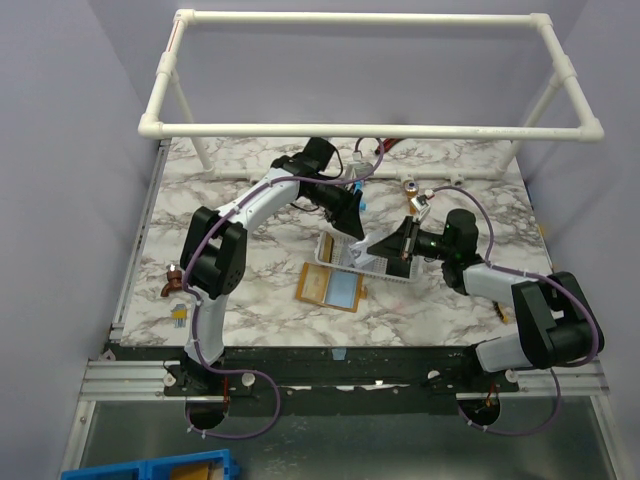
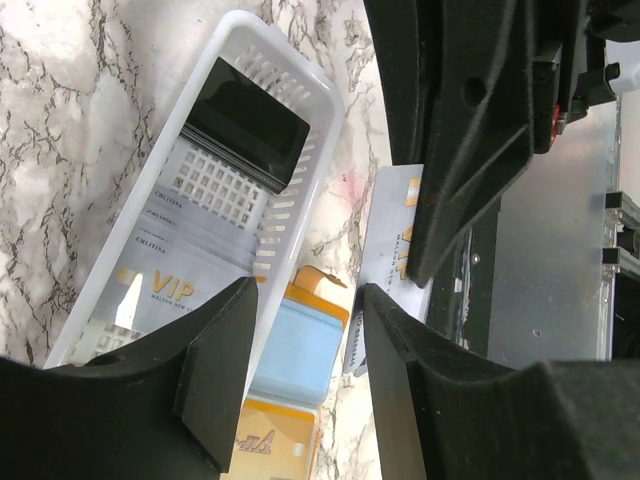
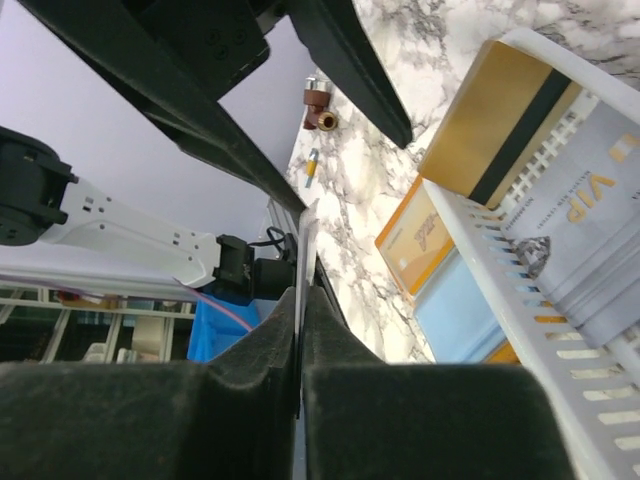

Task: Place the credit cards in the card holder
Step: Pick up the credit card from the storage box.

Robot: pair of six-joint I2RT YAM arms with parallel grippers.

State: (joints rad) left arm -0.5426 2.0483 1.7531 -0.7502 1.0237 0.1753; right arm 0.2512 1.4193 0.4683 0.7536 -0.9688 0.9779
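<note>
Right fingers: I see the right gripper [image 3: 300, 300] pressed together on a silvery card [image 3: 306, 240]. From here the card is only a thin edge standing up between the black pads.
Left fingers: the left gripper [image 2: 306, 292] is spread, with nothing between its pads.
Left wrist view only: the face of the silvery card shows just beyond the right-hand finger. It is glossy with gold "VIP"; the smaller print is too small to read.
Card holder: the card holder [image 2: 300, 345] lies open on the table [image 2: 60, 130], framed in the gap of the left fingers. It is orange-brown and leather-like, with a pale blue panel.
Basket: the basket [image 2: 288, 200] is white slotted plastic, beyond the left-hand finger. It holds a black card [image 2: 245, 130] and a VIP card [image 2: 165, 285].
Right wrist view only: a gold card [image 3: 495, 115] with a black stripe sits in the basket, far right of the fingers.
Table surface: white, marble-patterned, grey-veined.
</note>
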